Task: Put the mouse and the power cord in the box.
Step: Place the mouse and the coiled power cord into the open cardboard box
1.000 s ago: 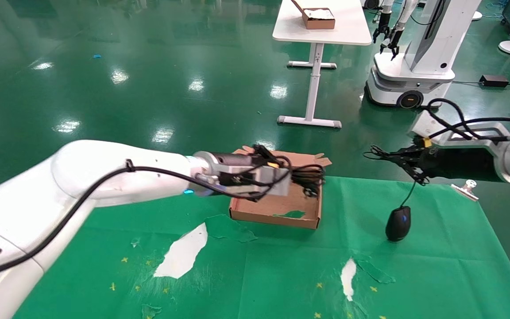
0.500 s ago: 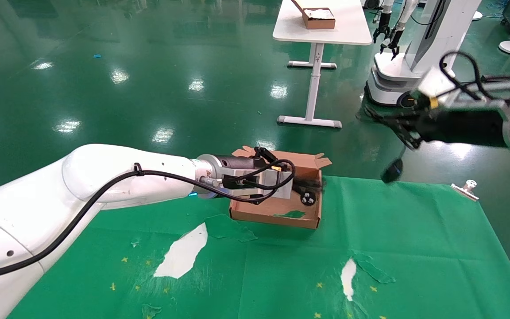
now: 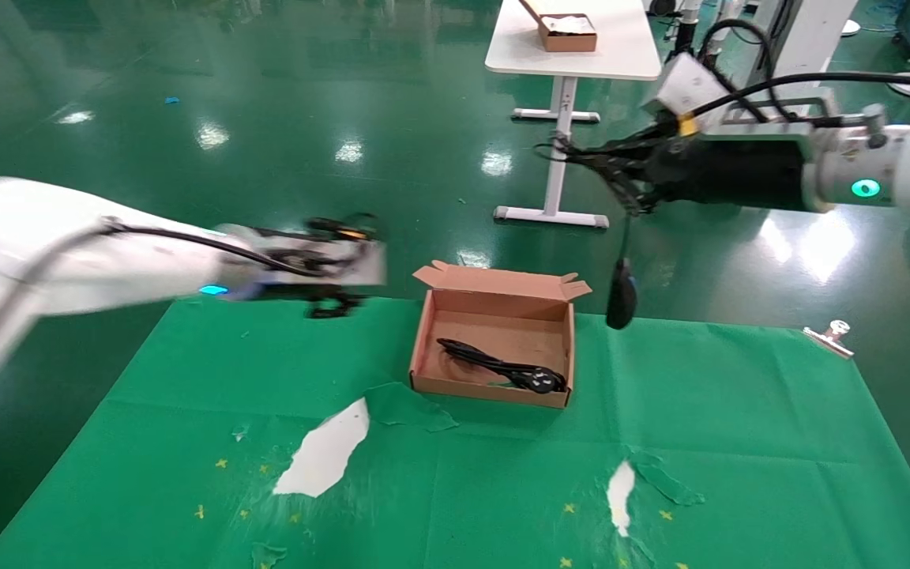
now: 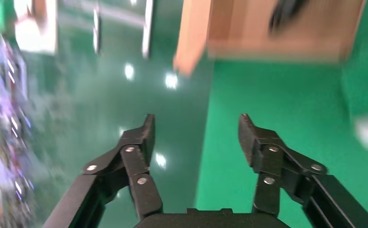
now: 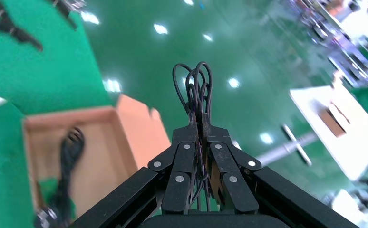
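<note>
The brown cardboard box stands open on the green cloth, and the power cord lies on its floor with the plug near the front right corner. My right gripper hovers above and behind the box's right side, shut on the bundled thin cable. The black mouse dangles from that cable just outside the box's right wall. The right wrist view shows the box and the cord to the left of the gripper. My left gripper is open and empty, left of the box.
The green cloth has torn patches showing white. A metal clip sits at its right rear edge. Beyond stands a white table bearing another brown box with white contents.
The left gripper has let go of the power cord in the box and pulled away to the left. The right gripper has carried the hanging mouse leftward, up to the box's right side.
</note>
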You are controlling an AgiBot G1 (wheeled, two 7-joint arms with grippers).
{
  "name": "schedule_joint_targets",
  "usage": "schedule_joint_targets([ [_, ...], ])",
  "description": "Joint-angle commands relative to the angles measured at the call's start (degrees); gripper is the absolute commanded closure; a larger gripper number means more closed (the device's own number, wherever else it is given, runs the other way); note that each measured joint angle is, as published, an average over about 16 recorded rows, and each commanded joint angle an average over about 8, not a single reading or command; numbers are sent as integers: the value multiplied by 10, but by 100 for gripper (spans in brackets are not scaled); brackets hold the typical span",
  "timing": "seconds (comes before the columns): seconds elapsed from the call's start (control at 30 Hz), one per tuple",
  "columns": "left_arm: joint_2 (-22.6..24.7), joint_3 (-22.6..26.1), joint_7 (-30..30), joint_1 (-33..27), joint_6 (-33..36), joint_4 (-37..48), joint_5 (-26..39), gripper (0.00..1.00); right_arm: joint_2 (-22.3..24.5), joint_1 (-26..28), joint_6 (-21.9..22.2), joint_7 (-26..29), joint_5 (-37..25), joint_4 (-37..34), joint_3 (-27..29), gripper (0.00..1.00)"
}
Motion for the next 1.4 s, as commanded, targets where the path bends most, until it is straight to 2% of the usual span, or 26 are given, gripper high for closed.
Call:
schedule_joint_targets([
  [0.03, -23, 2, -5, -17, 21, 26, 1, 0, -16, 1, -9, -11, 9, -8, 4, 100],
  [0.2, -67, 22, -57, -37, 55, 4, 29, 0, -62, -3, -2, -31, 14, -31, 5, 100],
  [0.43, -104, 42, -137, -34, 48, -89, 62, 0, -125, -37, 52, -48, 5, -53, -8, 100],
  [0.67, -144, 62, -227, -27, 28, -193, 105, 0, -137, -93, 108, -6, -13, -2, -63, 100],
  [0.7, -149, 65, -240, -27, 26, -206, 112, 0, -137, -99, 118, 5, -14, 5, -71, 97],
  [0.93, -172, 78, -293, -26, 17, -265, 142, 0, -141, -122, 177, 53, -14, 29, -109, 9],
  [0.97, -173, 79, -294, -26, 17, -267, 144, 0, -141, -123, 181, 55, -14, 30, -111, 0],
  [1.4, -169, 77, -287, -25, 16, -258, 139, 0, -139, -120, 171, 48, -14, 28, -105, 0],
])
